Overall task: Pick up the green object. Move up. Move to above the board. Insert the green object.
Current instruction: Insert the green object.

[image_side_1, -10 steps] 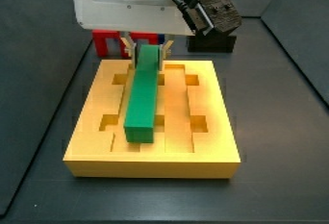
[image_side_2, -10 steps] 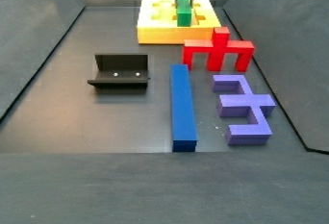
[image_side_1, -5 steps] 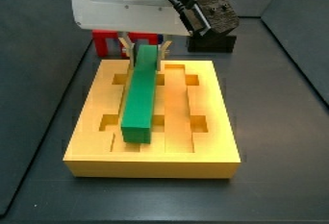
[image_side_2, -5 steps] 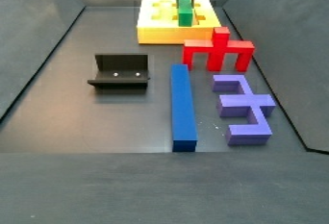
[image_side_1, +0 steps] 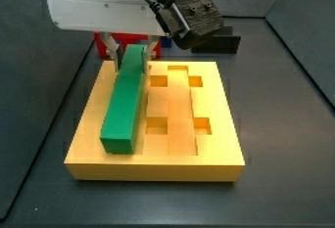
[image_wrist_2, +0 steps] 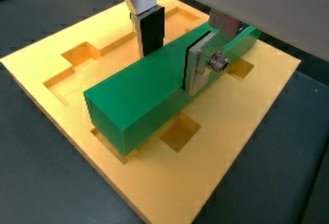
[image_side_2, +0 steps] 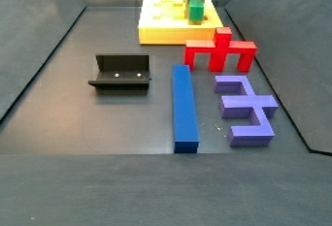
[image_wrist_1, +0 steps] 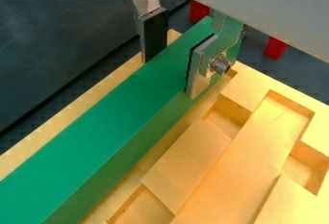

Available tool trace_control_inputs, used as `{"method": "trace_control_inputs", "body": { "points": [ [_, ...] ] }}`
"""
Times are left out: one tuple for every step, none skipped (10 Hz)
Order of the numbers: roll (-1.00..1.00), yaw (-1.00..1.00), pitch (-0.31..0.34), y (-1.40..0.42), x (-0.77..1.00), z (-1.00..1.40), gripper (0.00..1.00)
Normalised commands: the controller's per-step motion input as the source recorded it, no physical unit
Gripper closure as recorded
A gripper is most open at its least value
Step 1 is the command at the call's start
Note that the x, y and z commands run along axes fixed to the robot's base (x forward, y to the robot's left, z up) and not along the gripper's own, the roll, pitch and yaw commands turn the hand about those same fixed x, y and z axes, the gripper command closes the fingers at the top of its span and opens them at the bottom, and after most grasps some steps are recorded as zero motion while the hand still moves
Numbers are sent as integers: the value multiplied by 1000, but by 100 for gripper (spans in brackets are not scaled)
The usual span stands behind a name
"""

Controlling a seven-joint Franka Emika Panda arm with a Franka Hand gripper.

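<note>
Two silver fingers (image_wrist_2: 203, 60) of the gripper (image_wrist_2: 174, 43) are clamping the green object (image_wrist_2: 161, 84) near its far end, w/ the bar sitting lengthwise over the board (image_side_1: 197, 159), along one side in a side view. Red piece (image_side_2: 218, 51), blue bar (image_side_2: 184, 109) & fixture (image_side_2: 122, 73) are lying on the floor nearby.

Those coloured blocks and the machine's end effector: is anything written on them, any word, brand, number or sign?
None can be read in any view.
The green object, held in the end effector above the board: plain.
The board: plain, only grooves and square holes.
The red piece, blue bar, purple piece and fixture: no markings visible.
</note>
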Motion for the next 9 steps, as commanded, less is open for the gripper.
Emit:
{"method": "trace_control_inputs", "body": {
  "points": [
    [20,0,0,34,134,-297,100],
    [49,0,0,0,26,-269,100],
    [143,146,31,0,174,-197,100],
    [160,171,59,0,220,-203,100],
    [169,186,44,0,134,-214,100],
    [176,223,59,51,131,-143,100],
    [113,137,0,0,0,-229,100],
    [19,0,0,0,0,-280,100],
    [0,0,0,0,0,-111,100]
  ]
}}
